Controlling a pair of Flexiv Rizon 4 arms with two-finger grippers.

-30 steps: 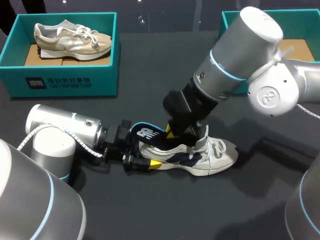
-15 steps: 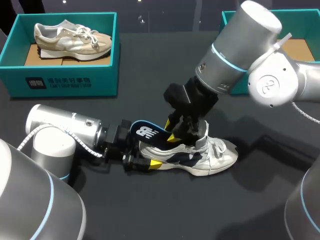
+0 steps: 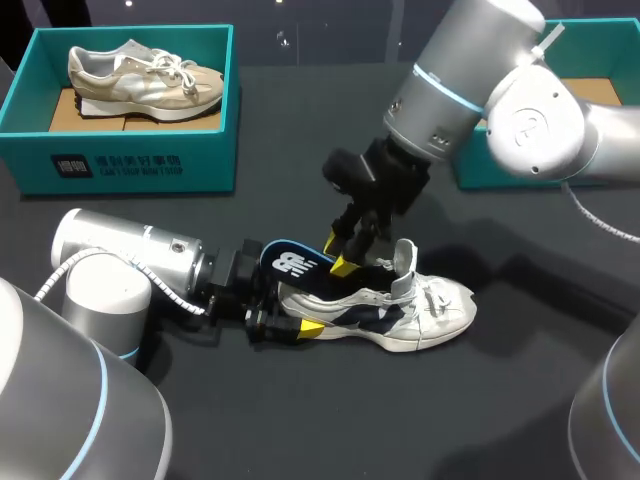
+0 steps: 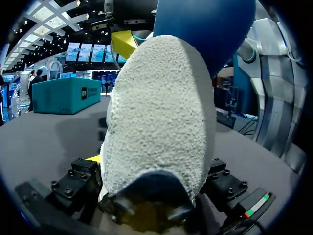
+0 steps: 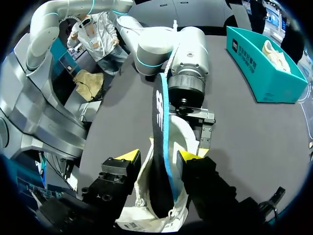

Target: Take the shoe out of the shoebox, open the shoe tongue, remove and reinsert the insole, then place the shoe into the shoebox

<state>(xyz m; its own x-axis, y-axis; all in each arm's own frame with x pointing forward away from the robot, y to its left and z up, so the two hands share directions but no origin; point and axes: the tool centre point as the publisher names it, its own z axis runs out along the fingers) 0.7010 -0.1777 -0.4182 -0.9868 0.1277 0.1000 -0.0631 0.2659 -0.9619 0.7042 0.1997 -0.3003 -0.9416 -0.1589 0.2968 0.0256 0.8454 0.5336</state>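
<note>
Noted dark tabletop (image 3: 300, 420) on every side of the sneaker (image 3: 400, 310), a teal shoebox (image 3: 140, 165) well behind it. Saw left gripper (image 3: 290, 306) clamped on its heel, right gripper (image 3: 338, 255) just above it, fingers spread, straddling the upturned insole (image 3: 290, 262).

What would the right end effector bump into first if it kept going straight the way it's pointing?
The right end effector would probably meet the dark blue insole first; it stands edge-on between the open fingers, with the opening of the white shoe just beyond. Depth is hard to judge.
</note>
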